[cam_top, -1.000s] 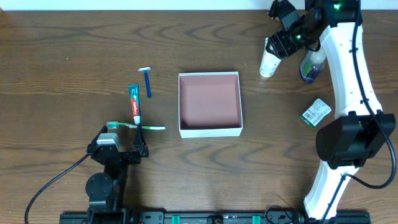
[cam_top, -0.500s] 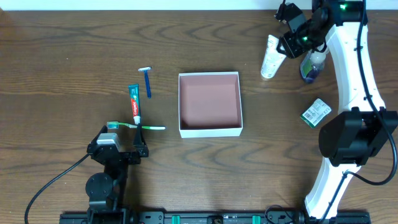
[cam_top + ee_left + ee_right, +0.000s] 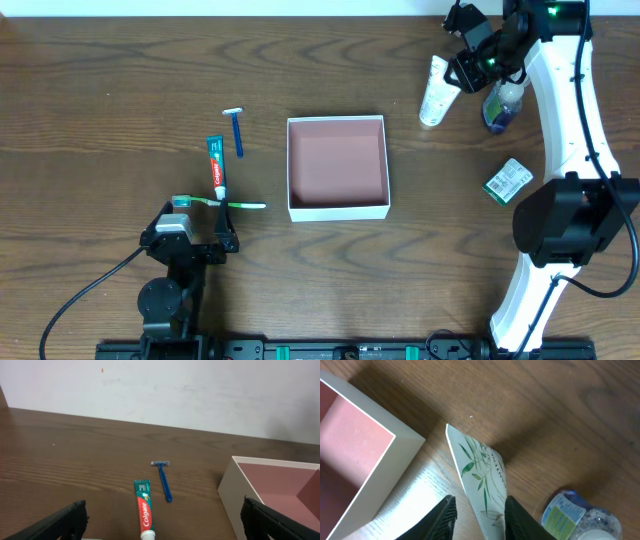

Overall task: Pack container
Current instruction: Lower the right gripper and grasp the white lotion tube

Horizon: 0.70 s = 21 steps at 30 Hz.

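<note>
Container (image 3: 337, 211): mid-table, square, white walls, reddish-pink floor.
Right claw (image 3: 480, 502): at 2 o'clock from container, narrowing onto the white tube.
White tube (image 3: 481, 467): leaf print, between the closing fingers, flat end up.
Clear bottle (image 3: 500, 104): just beside tube, at its 3 o'clock.
Green packet (image 3: 508, 180): at 3 o'clock from container, well apart.
Left claw (image 3: 163, 510): at 8 o'clock from container, spread wide, holding nothing.
Toothpaste (image 3: 144, 511): at 9 o'clock from container, flat on table.
Blue razor (image 3: 163, 481): at 10 o'clock, beside toothpaste.
Toothbrush (image 3: 222, 203): at 8 o'clock, crosswise below toothpaste cap.
</note>
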Each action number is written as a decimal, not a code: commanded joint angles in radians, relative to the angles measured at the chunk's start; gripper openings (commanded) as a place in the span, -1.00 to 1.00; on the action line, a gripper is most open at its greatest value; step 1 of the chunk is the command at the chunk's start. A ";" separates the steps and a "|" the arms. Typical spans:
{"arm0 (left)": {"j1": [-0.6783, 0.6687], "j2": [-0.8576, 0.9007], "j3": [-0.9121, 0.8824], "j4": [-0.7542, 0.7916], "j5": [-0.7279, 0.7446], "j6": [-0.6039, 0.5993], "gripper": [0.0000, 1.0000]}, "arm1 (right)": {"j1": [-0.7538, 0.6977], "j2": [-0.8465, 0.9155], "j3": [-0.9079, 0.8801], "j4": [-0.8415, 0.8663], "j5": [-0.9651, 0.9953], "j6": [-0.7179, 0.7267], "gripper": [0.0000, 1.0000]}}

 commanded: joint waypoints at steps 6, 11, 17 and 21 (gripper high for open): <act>-0.003 -0.005 -0.016 -0.037 0.012 -0.005 0.96 | 0.001 0.028 -0.011 0.024 -0.077 0.000 -0.54; -0.003 -0.005 -0.016 -0.037 0.012 -0.005 0.96 | 0.011 0.066 -0.011 0.016 -0.076 0.000 -0.95; -0.003 -0.005 -0.016 -0.037 0.012 -0.005 0.96 | 0.023 0.089 -0.010 0.014 -0.072 0.007 -0.97; -0.003 -0.005 -0.016 -0.037 0.012 -0.005 0.96 | 0.024 0.066 0.002 0.012 -0.046 0.044 -0.98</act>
